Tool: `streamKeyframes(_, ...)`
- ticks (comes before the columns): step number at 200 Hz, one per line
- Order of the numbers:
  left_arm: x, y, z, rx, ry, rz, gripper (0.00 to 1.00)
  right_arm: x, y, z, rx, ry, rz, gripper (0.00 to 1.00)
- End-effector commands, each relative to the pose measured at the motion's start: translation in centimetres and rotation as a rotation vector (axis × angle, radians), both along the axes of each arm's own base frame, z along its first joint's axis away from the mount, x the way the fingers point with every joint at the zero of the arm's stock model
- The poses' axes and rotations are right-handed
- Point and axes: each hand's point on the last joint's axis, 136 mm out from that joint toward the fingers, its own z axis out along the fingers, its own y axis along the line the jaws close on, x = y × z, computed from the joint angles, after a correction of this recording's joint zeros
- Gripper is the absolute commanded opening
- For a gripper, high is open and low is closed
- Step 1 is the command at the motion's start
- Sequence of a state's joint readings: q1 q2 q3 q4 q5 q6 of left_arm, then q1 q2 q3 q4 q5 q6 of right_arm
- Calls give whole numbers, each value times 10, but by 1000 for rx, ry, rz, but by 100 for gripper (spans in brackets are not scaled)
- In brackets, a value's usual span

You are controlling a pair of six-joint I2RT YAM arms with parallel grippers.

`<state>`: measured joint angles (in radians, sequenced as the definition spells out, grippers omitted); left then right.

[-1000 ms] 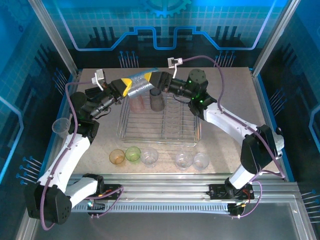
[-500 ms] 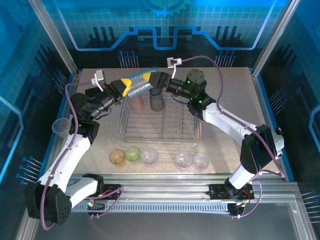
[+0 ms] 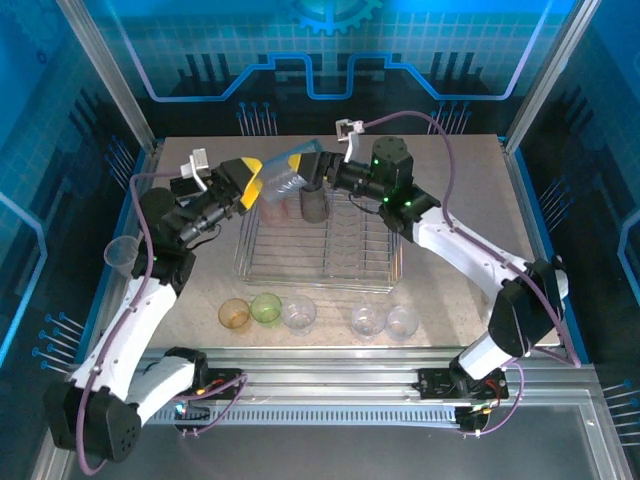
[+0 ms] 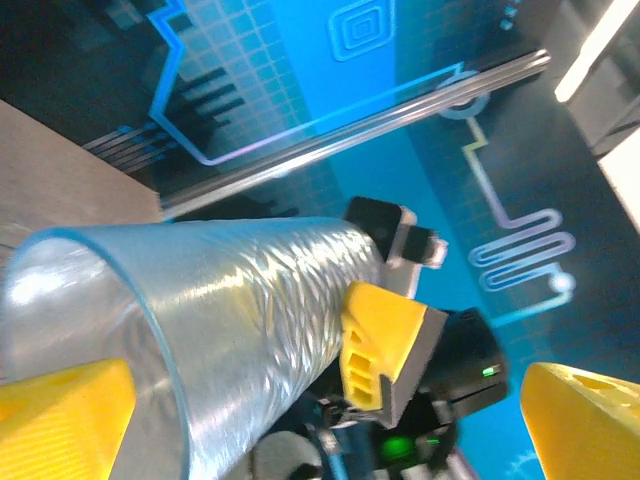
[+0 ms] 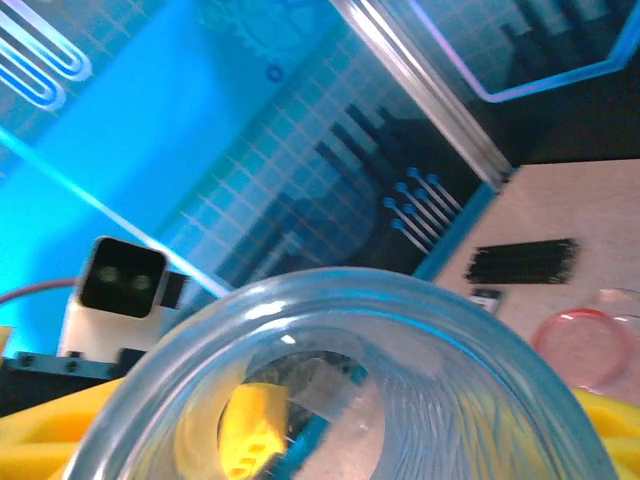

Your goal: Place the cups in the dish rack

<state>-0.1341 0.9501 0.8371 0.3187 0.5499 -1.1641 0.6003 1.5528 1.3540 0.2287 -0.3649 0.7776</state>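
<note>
Compared with a second ago, the left gripper (image 3: 256, 178) now has its yellow fingers wide apart and sits slightly nearer the front. The cup it pinched before now tilts up at its far end. The right gripper (image 3: 318, 172) is clamped on that tall clear cup (image 3: 285, 170); its wrist view shows a yellow finger at either side of the cup wall. One left finger lies close beside the cup, and contact cannot be ruled out.

The cup hangs in the air above the far left corner of the dish rack (image 3: 352, 252). Just below it, a pink cup (image 3: 275, 207) and a grey cup (image 3: 314, 206) already stand in the rack. A row of five cups (image 3: 299, 313) waits on the table (image 3: 470, 200) near the rack's front edge.

The handover looks complete, so the left arm should probably back straight away before the right one turns. The right arm then likely needs to tip the cup mouth down and lower it onto free tines clear of its two neighbours. Thin, slick plastic calls for a steady squeeze and a slow wrist.
</note>
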Motion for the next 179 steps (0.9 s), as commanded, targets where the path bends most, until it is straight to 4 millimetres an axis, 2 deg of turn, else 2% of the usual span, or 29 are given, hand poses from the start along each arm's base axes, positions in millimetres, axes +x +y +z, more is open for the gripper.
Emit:
streamKeyframes(1, -10, 11, -4, 160, -23, 78, 99, -14, -15, 24, -161, -137, -54, 44)
streamKeyframes(43, -22, 37, -19, 392, 17, 212, 99, -20, -23, 12, -392, -212, -95, 39)
streamKeyframes(81, -35, 60, -33, 601, 62, 293, 99, -22, -12, -13, -645, -251, -86, 37)
streamKeyframes(136, -45, 66, -48, 627, 73, 306, 99, -17, 19, -64, -972, -278, -37, 36)
streamKeyframes(179, -45, 67, -58, 646, 83, 305, 99, -3, 23, -104, -1100, -240, -39, 34)
